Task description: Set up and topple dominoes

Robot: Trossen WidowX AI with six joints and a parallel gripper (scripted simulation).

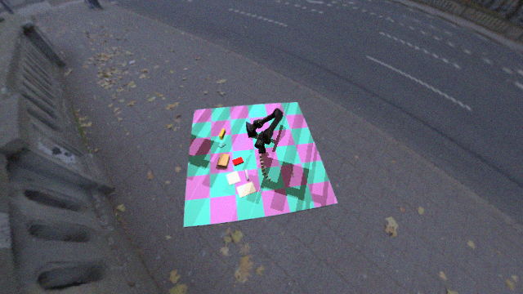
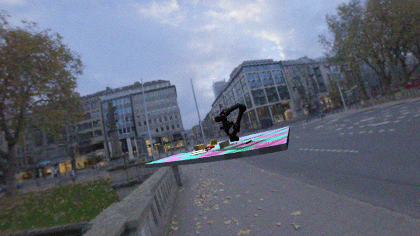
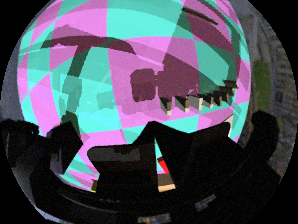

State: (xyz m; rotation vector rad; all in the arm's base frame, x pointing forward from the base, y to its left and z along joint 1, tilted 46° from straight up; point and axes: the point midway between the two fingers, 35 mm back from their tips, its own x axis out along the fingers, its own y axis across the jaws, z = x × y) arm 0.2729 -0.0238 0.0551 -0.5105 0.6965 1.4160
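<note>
A slightly curved row of thin standing dominoes (image 1: 264, 167) (image 2: 224, 144) (image 3: 200, 103) runs across the checkered mat; its dominoes look pale and dark. In the wrist view its nearer end stands just beyond the fingers. My gripper (image 1: 261, 152) (image 3: 151, 124) is shut and empty, raised over the mat near the arm-side end of the row. The gap between it and the end domino cannot be judged. A red block (image 1: 238, 161) (image 3: 163, 165) lies left of the row. A small pale upright piece (image 1: 247, 175) stands left of the row; I cannot tell whether it is a loose domino.
Two cream flat tiles (image 1: 233, 178) (image 1: 246, 189) lie left of the row's far end. A wooden block (image 1: 223, 161) (image 2: 200, 147), a yellow block (image 1: 222, 133) (image 2: 213, 142) and a small teal piece (image 1: 221, 144) lie farther left. A thin dark bar (image 3: 200, 16) lies beyond the row.
</note>
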